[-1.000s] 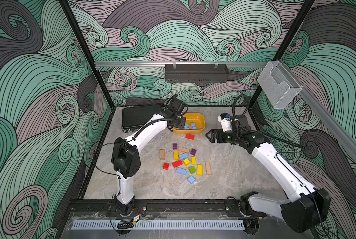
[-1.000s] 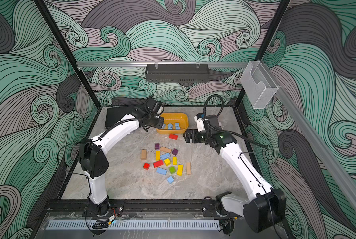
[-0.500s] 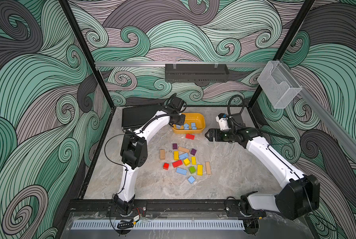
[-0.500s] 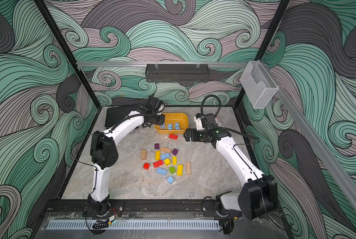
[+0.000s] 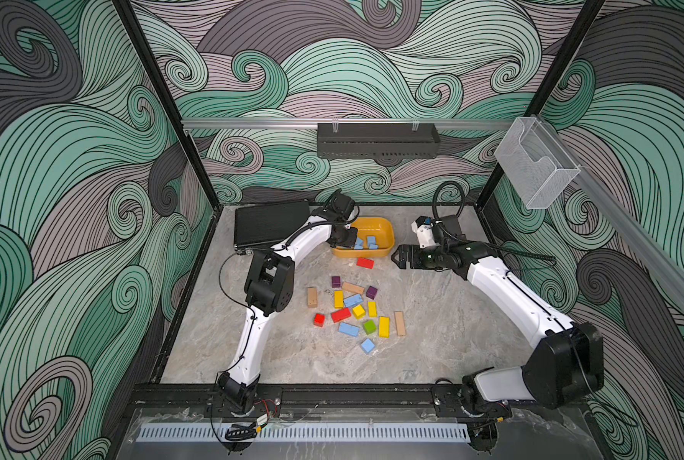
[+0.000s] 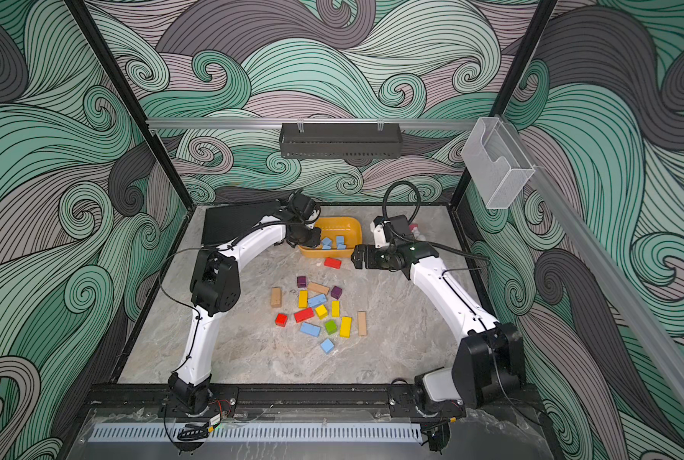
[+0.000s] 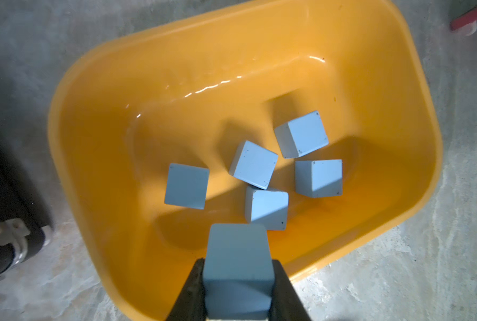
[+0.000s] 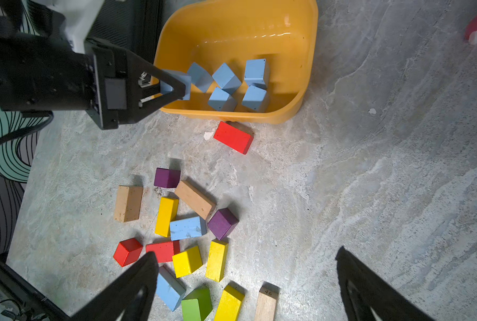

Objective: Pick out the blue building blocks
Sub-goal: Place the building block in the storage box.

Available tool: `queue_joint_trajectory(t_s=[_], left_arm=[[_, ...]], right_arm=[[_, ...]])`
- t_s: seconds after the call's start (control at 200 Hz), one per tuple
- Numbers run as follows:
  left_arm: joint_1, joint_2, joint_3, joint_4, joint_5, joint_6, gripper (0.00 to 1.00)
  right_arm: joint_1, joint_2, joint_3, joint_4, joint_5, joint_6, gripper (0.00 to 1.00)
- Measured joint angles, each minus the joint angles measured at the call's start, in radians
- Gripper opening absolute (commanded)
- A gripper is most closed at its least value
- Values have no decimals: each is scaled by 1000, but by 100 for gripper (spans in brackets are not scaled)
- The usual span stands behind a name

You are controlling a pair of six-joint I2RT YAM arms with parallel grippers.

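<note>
My left gripper (image 7: 238, 264) is shut on a light-blue block (image 7: 237, 244) and hangs over the near-left rim of the orange tub (image 7: 93, 111). Several blue cubes (image 7: 254, 164) lie in the tub. In both top views the left gripper (image 5: 350, 241) is at the tub's (image 5: 386, 233) left side. On the table a blue bar (image 5: 352, 300), a second blue bar (image 5: 348, 329) and a blue cube (image 5: 367, 345) lie among the mixed blocks. My right gripper (image 5: 396, 258) (image 8: 247, 253) stands open, empty, just right of the tub and above the table.
A red bar (image 5: 365, 263) lies just in front of the tub. Red, yellow, purple, green and tan blocks (image 5: 383, 326) surround the blue ones. A black case (image 5: 270, 225) lies at the back left. A small red-and-white object (image 6: 416, 231) sits behind the right arm.
The left arm's elbow has swung inward while its gripper stays at the tub, still holding the blue block. The right gripper has drifted slightly left and remains open.
</note>
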Motion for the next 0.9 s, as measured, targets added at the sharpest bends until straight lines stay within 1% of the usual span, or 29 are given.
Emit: queue_joint_trajectory(t_s=[0.125,0.495,0.901], left_arm=[[2,34,14,2,17,-2,0],[7,89,66,8,53,-11,14],[18,100,67,12,80,-18,40]], right_arm=[[0,2,0,6,-3,0,100],[-1,8,0,9,-6,-1,100],[-1,8,0,4,-5,-3,99]])
